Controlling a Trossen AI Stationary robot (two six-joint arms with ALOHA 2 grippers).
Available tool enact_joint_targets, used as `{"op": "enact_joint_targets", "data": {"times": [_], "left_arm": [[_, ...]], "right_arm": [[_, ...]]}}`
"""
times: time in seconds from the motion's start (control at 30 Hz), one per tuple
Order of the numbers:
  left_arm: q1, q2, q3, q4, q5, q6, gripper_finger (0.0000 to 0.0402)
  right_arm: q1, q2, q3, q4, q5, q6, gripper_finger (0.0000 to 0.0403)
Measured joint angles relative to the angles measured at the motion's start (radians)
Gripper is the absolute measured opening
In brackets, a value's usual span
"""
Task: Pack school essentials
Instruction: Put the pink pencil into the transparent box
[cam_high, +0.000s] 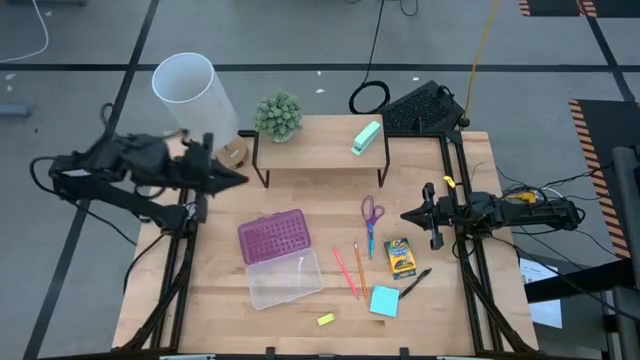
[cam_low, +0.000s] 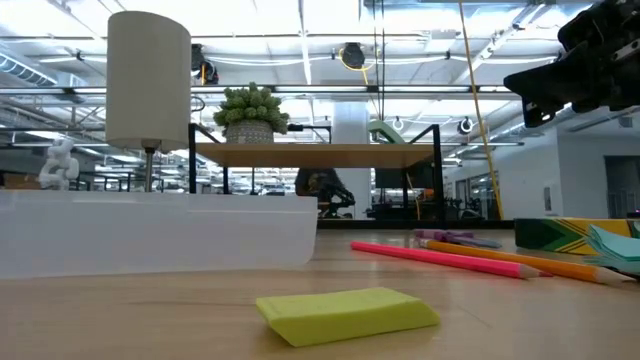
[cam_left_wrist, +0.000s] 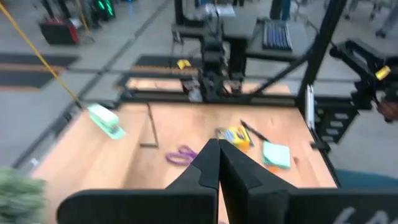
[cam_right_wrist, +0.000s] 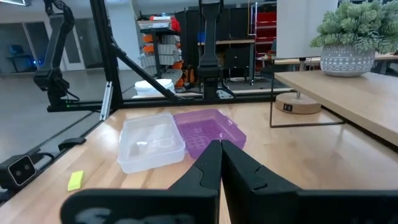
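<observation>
Both grippers hang closed and empty: left gripper over the table's left rear edge, right gripper at the right edge. Clear case lies open mid-table; beside it, toward the right gripper, the crayon box, scissors, sticky-note pad, pencils, pen. Yellow eraser lies well apart, near the front edge.

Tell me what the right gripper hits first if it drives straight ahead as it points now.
Probably nothing on the table: the shut right gripper points almost level, high enough to pass above the scissors and the open clear plastic case with the purple lid.
</observation>
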Motion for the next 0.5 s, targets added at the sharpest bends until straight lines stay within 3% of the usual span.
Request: {"op": "enact_joint_targets", "data": {"times": [0.23,0.5], "left_arm": [[-0.060,0.076,-0.070,0.035,-0.057,0.002,0.0017],[-0.072,0.106,-0.239,0.303,-0.109,0.119,0.0019]], "right_arm": [[0.000,0.000,0.000,0.000,0.000,0.088,0.0000],[0.000,0.008,0.040,-0.023,0.045,0.159,0.0000]]}}
